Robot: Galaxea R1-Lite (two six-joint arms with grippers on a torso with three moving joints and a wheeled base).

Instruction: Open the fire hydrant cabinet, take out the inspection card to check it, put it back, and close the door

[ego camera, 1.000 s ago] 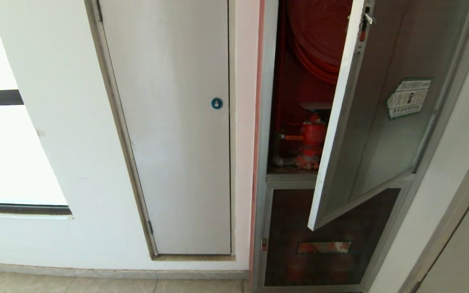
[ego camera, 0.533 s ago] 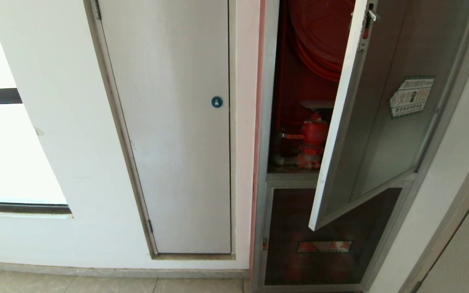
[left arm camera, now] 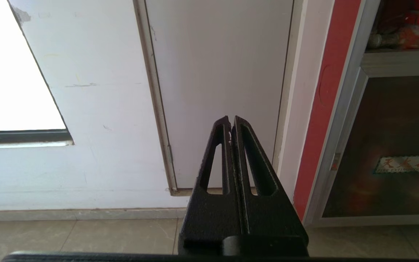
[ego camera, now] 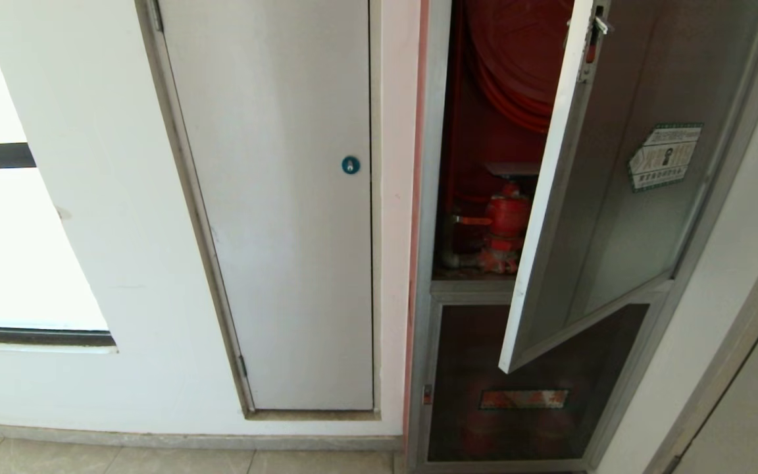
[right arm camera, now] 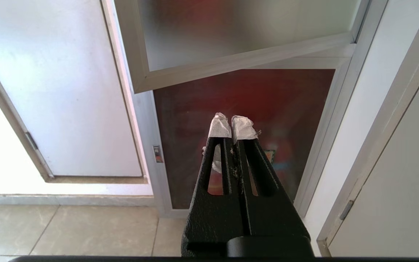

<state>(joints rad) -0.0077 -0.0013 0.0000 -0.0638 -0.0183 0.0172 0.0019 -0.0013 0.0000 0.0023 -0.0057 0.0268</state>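
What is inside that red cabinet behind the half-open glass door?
Inside the fire hydrant cabinet: a red hose reel above a red valve. The door covers the right side; no card shows.

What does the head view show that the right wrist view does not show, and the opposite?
Only the head view shows the red valve, the hose reel, the door's hexagonal sticker and the white door's blue lock. Only the right wrist view shows the right gripper, shut on nothing, low before the lower glass panel. Both show the door standing ajar and the white door.
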